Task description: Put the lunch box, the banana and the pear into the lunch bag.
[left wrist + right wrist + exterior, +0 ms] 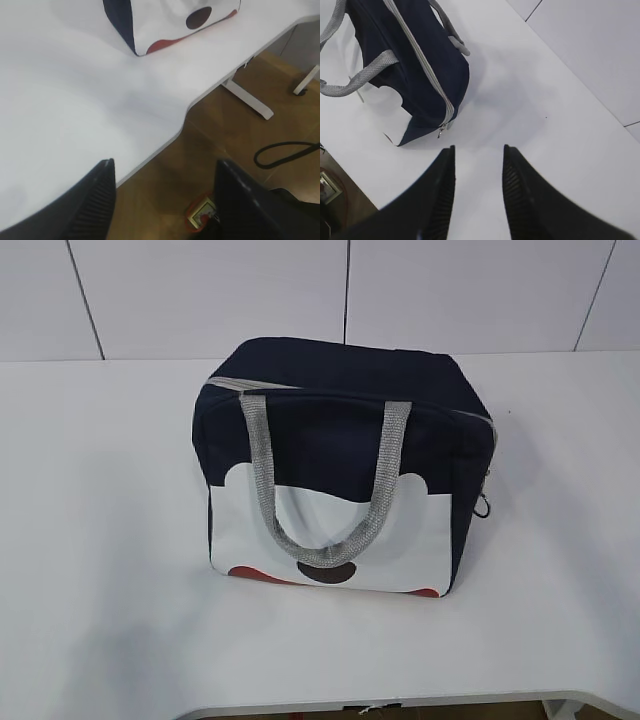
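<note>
One lunch bag (345, 465) stands upright near the middle of the white surface (90, 540), zipper drawn across its top, two grey handles (325, 490) draped over it. Bare surface lies on every side, widest to the left and right. The near edge curves inward. Left tool (162, 200) hangs released past that edge; right tool (477, 192) hovers released beside the bag's end.

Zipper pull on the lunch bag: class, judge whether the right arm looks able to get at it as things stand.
Probably yes. The right gripper hangs open over bare table, and the zipper pull lies at the lunch bag's near end just ahead of the fingertips, with nothing between them.
</note>
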Controlling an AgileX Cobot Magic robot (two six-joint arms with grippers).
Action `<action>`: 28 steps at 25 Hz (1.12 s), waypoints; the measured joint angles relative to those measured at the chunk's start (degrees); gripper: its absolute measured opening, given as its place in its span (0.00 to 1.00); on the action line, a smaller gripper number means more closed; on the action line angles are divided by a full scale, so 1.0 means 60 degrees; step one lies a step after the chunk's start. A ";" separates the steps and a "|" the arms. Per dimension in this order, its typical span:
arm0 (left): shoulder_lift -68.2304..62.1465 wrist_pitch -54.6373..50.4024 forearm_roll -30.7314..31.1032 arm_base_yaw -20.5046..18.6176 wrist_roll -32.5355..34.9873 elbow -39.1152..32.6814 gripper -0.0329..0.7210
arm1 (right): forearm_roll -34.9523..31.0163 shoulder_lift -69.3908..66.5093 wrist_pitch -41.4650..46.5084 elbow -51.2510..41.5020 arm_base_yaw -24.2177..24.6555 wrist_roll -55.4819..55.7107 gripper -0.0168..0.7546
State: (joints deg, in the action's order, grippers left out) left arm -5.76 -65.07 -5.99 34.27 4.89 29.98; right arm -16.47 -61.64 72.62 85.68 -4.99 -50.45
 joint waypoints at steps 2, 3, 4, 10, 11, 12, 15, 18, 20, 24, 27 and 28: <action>0.0022 0.0134 -0.0037 0.0000 0.0000 -0.0122 0.65 | 0.0000 0.0000 0.0000 0.0000 -0.0006 -0.0001 0.39; 0.0060 0.0160 -0.0037 0.0000 0.0000 -0.0139 0.65 | 0.0000 0.0000 0.0000 0.0000 -0.0006 -0.0001 0.39; 0.0123 0.0201 -0.0013 0.0000 0.0000 -0.0163 0.65 | 0.0000 0.0000 0.0000 0.0000 -0.0006 -0.0001 0.39; 0.0508 0.0201 0.0183 0.0000 0.0000 -0.0161 0.64 | 0.0000 0.0000 0.0000 0.0000 -0.0006 -0.0001 0.39; 0.0528 0.0201 0.0183 0.0000 0.0000 -0.0161 0.63 | 0.0000 0.0000 0.0000 0.0000 -0.0006 -0.0001 0.39; 0.0550 0.0201 0.0183 0.0000 0.0000 -0.0161 0.62 | 0.0000 0.0000 0.0000 0.0000 -0.0006 -0.0001 0.39; 0.0690 0.0201 0.0183 0.0000 0.0000 -0.0161 0.58 | -0.0080 0.0000 0.0000 0.0000 -0.0006 0.0003 0.39; 0.0849 0.0201 0.0183 0.0000 0.0000 -0.0161 0.54 | -0.0156 0.0000 0.0000 0.0000 -0.0006 0.0025 0.39; 0.0855 0.0220 0.0183 0.0000 0.0000 -0.0166 0.53 | -0.0270 0.0021 0.0000 0.0015 -0.0022 0.0025 0.39; 0.0855 0.0220 0.0183 0.0000 0.0000 -0.0183 0.53 | -0.0338 0.0021 0.0000 0.0015 -0.0022 0.0025 0.39; 0.0855 0.0220 0.0141 0.0000 0.0000 -0.0183 0.53 | -0.0338 0.0021 0.0000 0.0015 -0.0022 0.0025 0.39; 0.0855 0.0220 0.0093 0.0000 0.0000 -0.0183 0.52 | -0.0338 0.0021 0.0000 0.0015 -0.0022 0.0025 0.39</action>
State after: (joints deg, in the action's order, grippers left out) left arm -0.63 -63.76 -5.44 34.27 4.89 28.88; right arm -18.50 -61.52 72.62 85.77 -5.12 -50.30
